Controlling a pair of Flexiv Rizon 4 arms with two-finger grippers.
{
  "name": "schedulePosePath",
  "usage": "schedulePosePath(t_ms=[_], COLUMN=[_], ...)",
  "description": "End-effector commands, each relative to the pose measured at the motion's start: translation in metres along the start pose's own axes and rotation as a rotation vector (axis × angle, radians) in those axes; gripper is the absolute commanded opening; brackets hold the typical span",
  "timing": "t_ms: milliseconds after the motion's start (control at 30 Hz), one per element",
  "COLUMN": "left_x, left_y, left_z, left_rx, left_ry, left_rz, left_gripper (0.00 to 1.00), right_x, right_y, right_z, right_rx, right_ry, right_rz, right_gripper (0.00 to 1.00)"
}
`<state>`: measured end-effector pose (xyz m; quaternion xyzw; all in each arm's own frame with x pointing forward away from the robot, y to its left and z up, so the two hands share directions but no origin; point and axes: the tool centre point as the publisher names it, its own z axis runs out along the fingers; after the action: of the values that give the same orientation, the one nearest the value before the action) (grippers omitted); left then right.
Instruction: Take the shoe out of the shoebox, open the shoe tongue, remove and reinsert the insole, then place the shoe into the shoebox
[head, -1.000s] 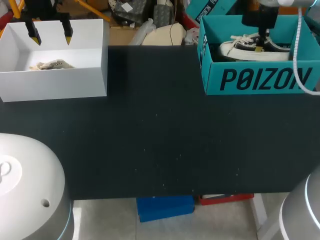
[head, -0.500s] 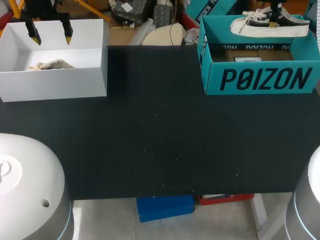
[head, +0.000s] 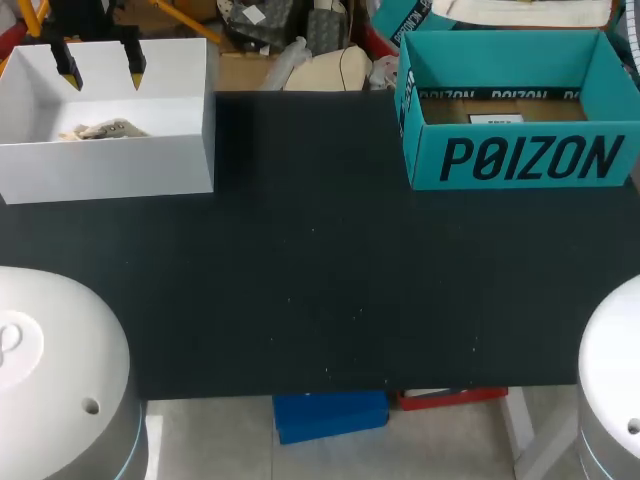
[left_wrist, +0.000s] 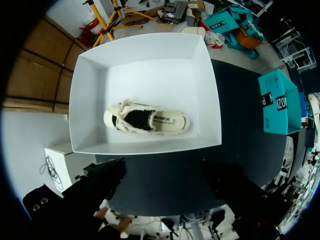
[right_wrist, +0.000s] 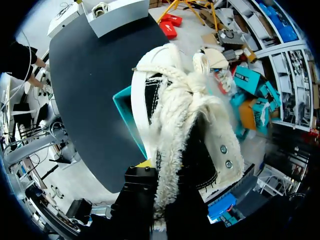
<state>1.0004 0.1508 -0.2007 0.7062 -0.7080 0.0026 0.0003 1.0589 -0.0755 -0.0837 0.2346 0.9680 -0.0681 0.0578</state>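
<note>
The black-and-white shoe (right_wrist: 185, 125), with cream laces and a fleecy lining, hangs in the air with my right gripper (right_wrist: 160, 172) shut on its collar; one yellow tip shows beside it. In the head view only its pale sole (head: 530, 10) shows, above the teal shoebox (head: 515, 155), whose cardboard floor is bare. My left gripper (head: 102, 72) stands open high over the white box (head: 110, 165). A second cream and black shoe (left_wrist: 147, 119) sits upright in that box, ahead of the left fingers (left_wrist: 100, 185).
The black table (head: 320, 280) stretches between the two boxes. The white box stands at the far left corner, the teal one at the far right. Part of the teal box wall (right_wrist: 131, 115) shows under the lifted shoe.
My right arm has lifted the shoe up out of the teal shoebox, up to the head view's upper edge. The left arm has stayed still.
</note>
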Motion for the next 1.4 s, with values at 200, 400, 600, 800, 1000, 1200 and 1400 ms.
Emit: schedulePosePath(t_ms=[200, 400, 600, 800, 1000, 1200, 1400], left_x=[0.0, 0.0, 0.0, 0.0, 0.0, 0.0, 0.0], left_y=[0.0, 0.0, 0.0, 0.0, 0.0, 0.0, 0.0], left_z=[0.0, 0.0, 0.0, 0.0, 0.0, 0.0, 0.0], left_rx=[-0.001, -0.001, -0.001, -0.001, -0.001, -0.001, -0.001], left_ry=[-0.001, -0.001, -0.001, -0.001, -0.001, -0.001, -0.001], left_rz=[-0.001, -0.001, -0.001, -0.001, -0.001, -0.001, -0.001], left_gripper=[1.0, 1.0, 1.0, 1.0, 1.0, 1.0, 1.0], right_x=[0.126, 0.173, 0.22, 0.267, 0.298, 0.321, 0.341], right_y=[0.048, 0.082, 0.117, 0.134, 0.137, 0.138, 0.143], right_z=[-0.074, -0.055, -0.015, 0.012, 0.032, 0.056, 0.085], right_rx=[-0.023, -0.054, -0.06, -0.106, -0.11, -0.142, -0.176], right_ry=[-0.392, -0.385, -0.351, -0.334, -0.305, -0.265, -0.253], right_rz=[-0.01, -0.056, -0.129, -0.204, -0.289, -0.301, -0.319], right_gripper=[0.0, 0.0, 0.0, 0.0, 0.0, 0.0, 0.0])
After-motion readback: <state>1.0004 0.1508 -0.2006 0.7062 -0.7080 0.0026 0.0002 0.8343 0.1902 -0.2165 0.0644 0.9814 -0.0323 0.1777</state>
